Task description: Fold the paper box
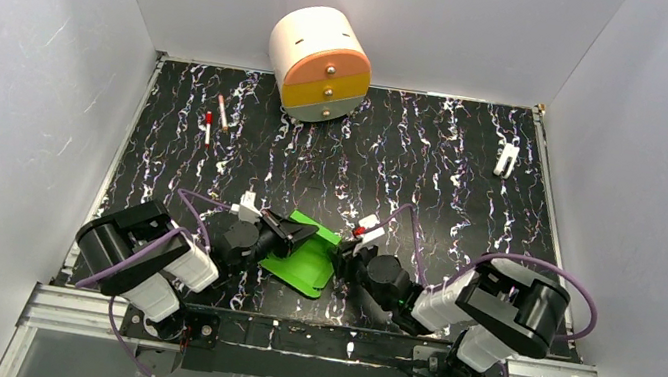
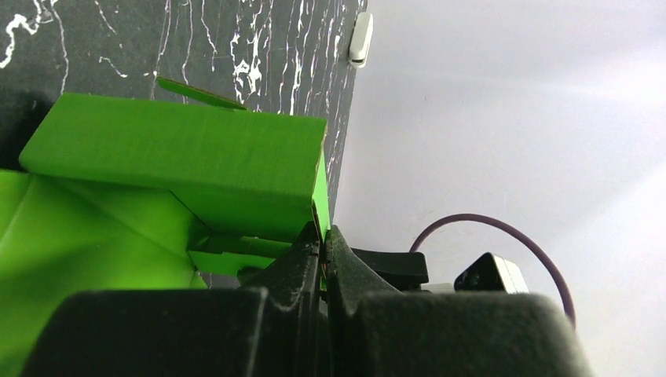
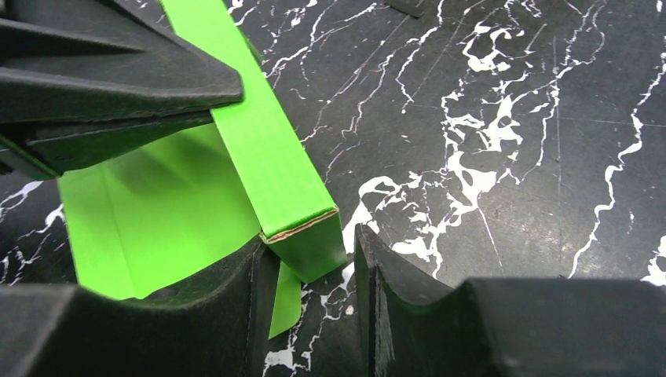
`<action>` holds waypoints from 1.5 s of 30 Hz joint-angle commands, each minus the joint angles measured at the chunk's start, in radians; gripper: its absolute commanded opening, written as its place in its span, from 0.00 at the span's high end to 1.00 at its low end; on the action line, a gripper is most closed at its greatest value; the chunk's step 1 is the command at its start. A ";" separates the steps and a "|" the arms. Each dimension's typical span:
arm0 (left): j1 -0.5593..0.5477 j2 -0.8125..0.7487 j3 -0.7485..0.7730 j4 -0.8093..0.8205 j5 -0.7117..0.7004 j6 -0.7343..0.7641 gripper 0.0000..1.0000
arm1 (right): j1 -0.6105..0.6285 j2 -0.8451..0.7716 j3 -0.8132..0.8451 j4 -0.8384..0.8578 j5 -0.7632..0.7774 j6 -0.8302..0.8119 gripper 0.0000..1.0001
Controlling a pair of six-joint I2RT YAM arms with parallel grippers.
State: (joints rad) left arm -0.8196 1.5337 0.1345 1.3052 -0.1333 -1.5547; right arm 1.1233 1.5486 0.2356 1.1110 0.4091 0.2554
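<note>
– Green thin card: the paper box point(image 1: 303, 263) lies half-folded at the middle of the table's point(image 1: 435, 164) near edge. Light, springy and easily creased, I'd judge.
– Where to hold it?
– By the wall edges. The left gripper point(image 2: 322, 236) is shut over one wall's top, partway along. The right gripper point(image 3: 311, 236) has its jaws apart astride a raised wall's corner.
– Anything inside?
– Nothing. The far drawer unit point(image 1: 319, 65) has its drawers shut, so its contents are hidden.
</note>
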 commanded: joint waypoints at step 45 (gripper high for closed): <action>0.002 -0.558 0.408 -1.218 0.000 0.823 0.35 | -0.068 0.022 0.084 -0.004 -0.078 -0.302 0.82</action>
State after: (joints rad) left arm -0.8467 0.8799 0.4568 0.1452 -0.1867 -0.8688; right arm 1.0595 1.5826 0.2836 1.1042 0.3759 -0.0086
